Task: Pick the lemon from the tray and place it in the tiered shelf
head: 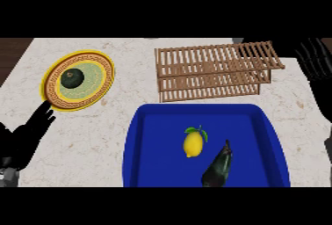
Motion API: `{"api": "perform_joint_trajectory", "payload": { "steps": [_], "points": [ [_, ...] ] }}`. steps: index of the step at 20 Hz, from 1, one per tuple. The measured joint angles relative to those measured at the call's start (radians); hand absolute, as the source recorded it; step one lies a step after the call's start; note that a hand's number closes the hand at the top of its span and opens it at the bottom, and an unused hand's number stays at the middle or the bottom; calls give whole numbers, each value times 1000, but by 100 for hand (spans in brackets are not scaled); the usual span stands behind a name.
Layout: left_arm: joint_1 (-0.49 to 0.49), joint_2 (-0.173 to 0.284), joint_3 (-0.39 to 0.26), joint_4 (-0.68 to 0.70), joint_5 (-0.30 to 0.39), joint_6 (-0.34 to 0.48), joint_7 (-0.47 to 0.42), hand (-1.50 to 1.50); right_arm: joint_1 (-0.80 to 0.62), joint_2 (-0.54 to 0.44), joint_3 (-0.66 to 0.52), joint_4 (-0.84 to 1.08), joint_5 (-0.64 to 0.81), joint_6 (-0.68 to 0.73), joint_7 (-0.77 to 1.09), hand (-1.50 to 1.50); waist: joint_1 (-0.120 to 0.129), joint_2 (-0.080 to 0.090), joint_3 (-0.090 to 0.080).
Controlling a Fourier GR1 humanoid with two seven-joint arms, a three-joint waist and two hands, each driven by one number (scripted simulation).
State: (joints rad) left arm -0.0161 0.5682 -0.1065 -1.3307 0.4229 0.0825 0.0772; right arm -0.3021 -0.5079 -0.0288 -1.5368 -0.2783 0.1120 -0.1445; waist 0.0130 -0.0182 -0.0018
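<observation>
Yellow lemon [193, 144] lies beside an eggplant [219, 166]; left hand [29, 132] rests, fingers straight.

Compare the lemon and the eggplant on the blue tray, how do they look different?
The lemon is bright yellow with a green leaf at its top; the eggplant is dark, nearly black. The lemon is short and rounded, while the eggplant is longer and tapers to a thin stem end. The lemon stands nearly straight up the view; the eggplant lies slanted. Both lie apart on the blue tray, untouched by either robot hand.
</observation>
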Motion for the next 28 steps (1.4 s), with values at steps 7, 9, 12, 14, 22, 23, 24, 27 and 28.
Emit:
{"api": "perform_joint_trajectory", "payload": {
  "steps": [7, 9, 12, 14, 22, 23, 24, 27, 28],
  "points": [
    [-73, -51, -45, -72, -85, 54, -71, 0, 67, 169, -25, -43, 58, -324, 170, 150, -62, -1, 9],
    [-83, -56, -48, -83, -90, 57, -80, 0, 94, 203, -58, -30, 52, -389, 175, 150, -89, 1, 6],
    [-91, -63, -56, -96, -106, 69, -94, 0, 199, 154, -77, 34, 212, -538, 211, -150, -118, 14, -6],
    [-96, -80, -73, -107, -121, 81, -101, 0, 249, 193, -86, 35, 295, -677, 207, -150, -118, 12, -7],
    [-135, -160, -154, -115, -202, 133, -106, 0, 483, 444, 118, -159, 513, -1094, 97, -150, -66, 10, -3],
    [-140, -169, -165, -116, -213, 139, -103, 0, 516, 456, 163, -184, 550, -1096, 118, -150, -59, 11, -3],
    [-150, -177, -169, -109, -219, 140, -103, 0, 544, 467, 206, -193, 590, -1097, 136, -150, -52, 13, -3],
    [-163, -197, -188, -102, -241, 147, -102, 0, 626, 476, 304, -232, 731, -1083, 237, -150, -37, 17, -3],
    [-172, -210, -198, -104, -251, 156, -96, 0, 647, 482, 331, -246, 781, -1073, 276, -150, -34, 18, -4]
  ]
}}
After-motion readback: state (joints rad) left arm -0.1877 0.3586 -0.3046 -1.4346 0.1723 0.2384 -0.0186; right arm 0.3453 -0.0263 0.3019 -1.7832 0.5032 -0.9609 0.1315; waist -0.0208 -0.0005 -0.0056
